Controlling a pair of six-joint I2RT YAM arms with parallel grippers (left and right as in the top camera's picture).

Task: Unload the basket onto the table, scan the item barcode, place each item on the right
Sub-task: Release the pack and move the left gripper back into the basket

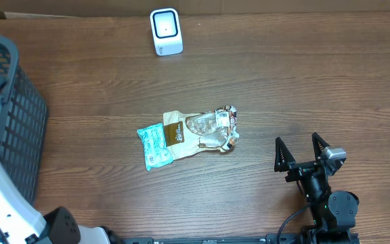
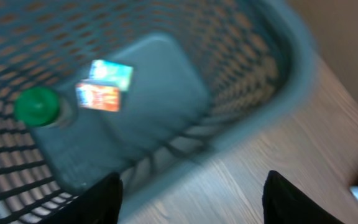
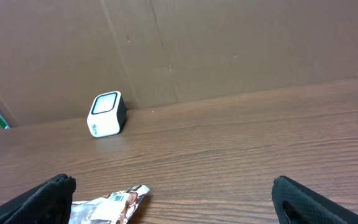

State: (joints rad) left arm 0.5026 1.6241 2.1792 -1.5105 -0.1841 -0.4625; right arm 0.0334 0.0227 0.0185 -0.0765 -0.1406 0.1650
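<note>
Dark brown wood-grain worktop (image 1: 303, 81) fills the overhead view, lit soft & even. Plain brown cardboard wall (image 3: 229, 43) stands along its far edge w/ vertical seams.

Dark mesh basket (image 1: 19, 129) at left edge of wooden table (image 1: 283, 81), green-capped bottle (image 2: 37, 106) and two small packets (image 2: 98, 98) inside, cardboard wall (image 3: 229, 43) behind.
</note>
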